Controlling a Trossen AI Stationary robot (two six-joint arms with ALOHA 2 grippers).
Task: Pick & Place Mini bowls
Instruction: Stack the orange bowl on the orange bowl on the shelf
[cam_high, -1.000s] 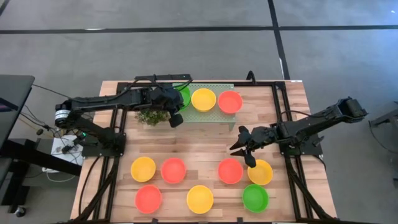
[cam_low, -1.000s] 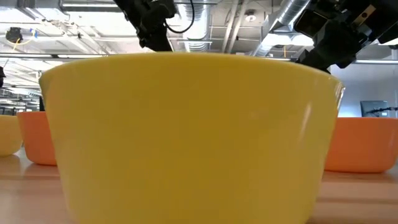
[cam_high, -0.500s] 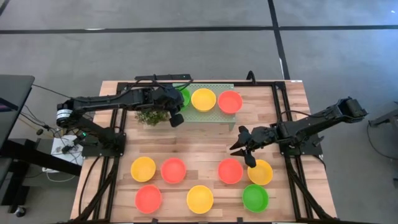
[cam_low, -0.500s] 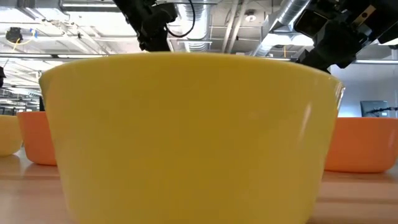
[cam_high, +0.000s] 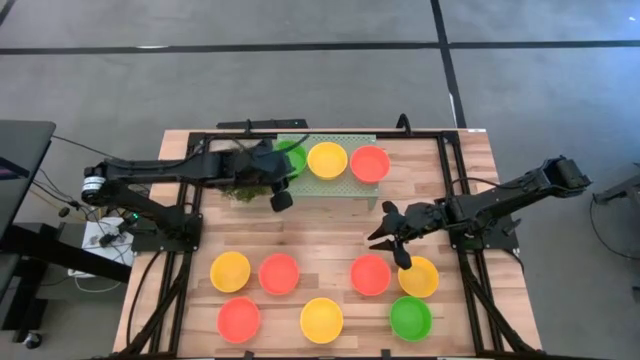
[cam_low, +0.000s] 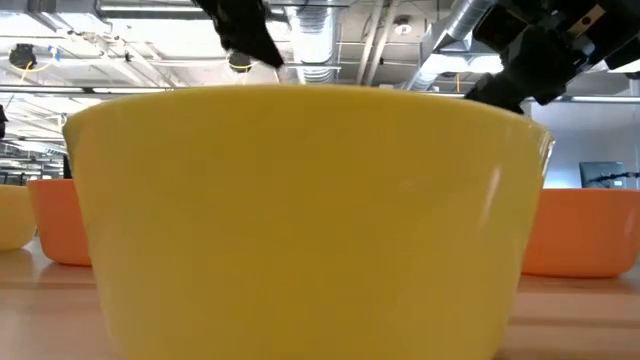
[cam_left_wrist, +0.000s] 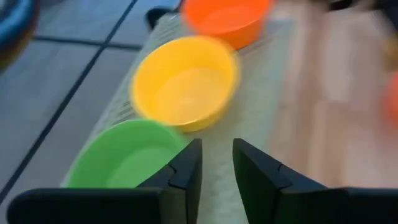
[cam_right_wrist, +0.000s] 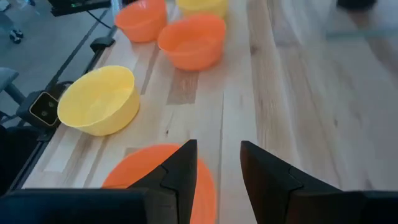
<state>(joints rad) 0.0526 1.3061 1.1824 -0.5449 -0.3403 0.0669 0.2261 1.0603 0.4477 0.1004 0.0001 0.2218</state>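
Wooden table (cam_high: 330, 225), viewed from above. Pale green perforated tray (cam_high: 345, 181) at far edge, carrying three mini bowls in a row: green bowl (cam_high: 294, 155) at left, yellow bowl (cam_high: 327, 160) in middle, red-orange bowl (cam_high: 370, 163) at right. Bushy plant (cam_high: 243, 188) just left of tray, partly under left arm.

Left gripper (cam_high: 281, 190) just near of green bowl, over left end of tray. Jaws released, parted by a narrow gap, nothing between them; in left wrist view, gripper (cam_left_wrist: 216, 160) aimed past green bowl (cam_left_wrist: 127, 158) toward yellow bowl (cam_left_wrist: 185, 83), with red-orange bowl (cam_left_wrist: 225, 20) beyond.

Near half of table: seven further mini bowls in two rows. Farther row, left to right: yellow (cam_high: 230, 271), red-orange (cam_high: 279, 273), red-orange (cam_high: 370, 274), yellow (cam_high: 419, 277). Nearer row: red-orange (cam_high: 239, 319), yellow (cam_high: 321, 319), green (cam_high: 411, 318).

Right gripper (cam_high: 389, 240) at right of centre, raised above table, just far of the right-hand red-orange and yellow bowls of farther row. Jaws released, spread, gripping nothing; in right wrist view, gripper (cam_right_wrist: 219, 163) over bare wood beside a red-orange bowl (cam_right_wrist: 158, 180).

Low view: filled almost wholly by nearest yellow bowl (cam_low: 305, 215), red-orange bowls at either side behind it.
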